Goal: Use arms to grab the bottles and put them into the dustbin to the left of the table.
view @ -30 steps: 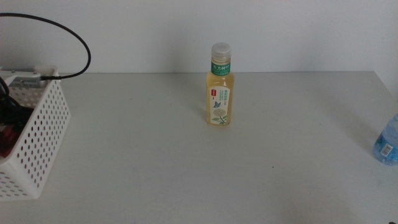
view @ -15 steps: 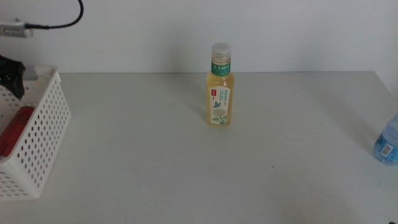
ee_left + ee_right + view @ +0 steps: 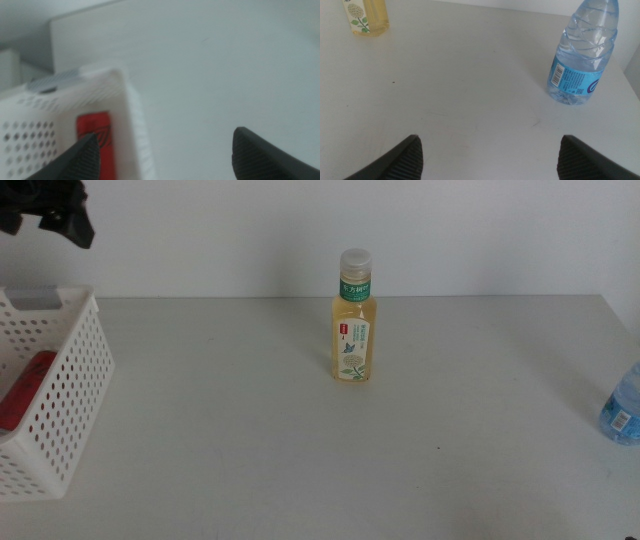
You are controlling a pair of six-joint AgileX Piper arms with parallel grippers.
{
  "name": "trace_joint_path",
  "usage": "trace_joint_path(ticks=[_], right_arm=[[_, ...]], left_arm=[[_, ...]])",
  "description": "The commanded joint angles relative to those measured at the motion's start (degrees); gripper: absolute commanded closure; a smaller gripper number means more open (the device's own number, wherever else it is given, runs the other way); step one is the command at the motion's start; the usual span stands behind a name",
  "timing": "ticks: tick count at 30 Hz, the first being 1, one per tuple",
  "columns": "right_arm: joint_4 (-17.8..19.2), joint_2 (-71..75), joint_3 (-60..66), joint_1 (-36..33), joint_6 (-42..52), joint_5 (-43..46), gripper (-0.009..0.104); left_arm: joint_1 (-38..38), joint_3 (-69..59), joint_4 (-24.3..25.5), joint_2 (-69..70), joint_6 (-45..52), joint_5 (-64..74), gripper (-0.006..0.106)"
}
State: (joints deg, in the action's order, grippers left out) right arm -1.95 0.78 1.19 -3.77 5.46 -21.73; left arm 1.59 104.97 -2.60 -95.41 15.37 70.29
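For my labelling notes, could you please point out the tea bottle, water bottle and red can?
tea bottle [image 3: 353, 335], middle view, green-printed label.
water bottle [image 3: 580, 60], right wrist view, clear body.
red can [image 3: 22, 388], middle view, side, lying in basket.

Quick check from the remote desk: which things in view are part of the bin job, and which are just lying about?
Job:
tea bottle, standing mid-table
water bottle, near the table's right edge
red can, already in the basket
white basket
left pincer, open above the basket
right pincer, open, waiting

Lying about:
nothing visible
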Motion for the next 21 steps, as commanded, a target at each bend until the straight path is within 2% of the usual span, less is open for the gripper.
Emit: trace_joint_path(ticks=[1,10,15,21], right_arm=[[0.5,1.19,-0.12,0.31,0.51,3.7,0.013],[0.5,1.19,-0.12,0.31,0.51,3.7,0.013],[0.5,1.19,-0.12,0.31,0.51,3.7,0.013],[0.5,1.19,-0.12,0.31,0.51,3.7,0.013]], left_arm=[[-4.0,-1.16,-1.02,5.8,-1.84,-5.57,0.012],[-17.53,-27.82,-0.55,22.33,-6.45,-32.38,0.012],[-24.16,-43.66,5.02,30.47,-11.45,-49.44,0.012],[-29.82,-59.12,10.69,38.83,-19.82,-63.05,0.012]])
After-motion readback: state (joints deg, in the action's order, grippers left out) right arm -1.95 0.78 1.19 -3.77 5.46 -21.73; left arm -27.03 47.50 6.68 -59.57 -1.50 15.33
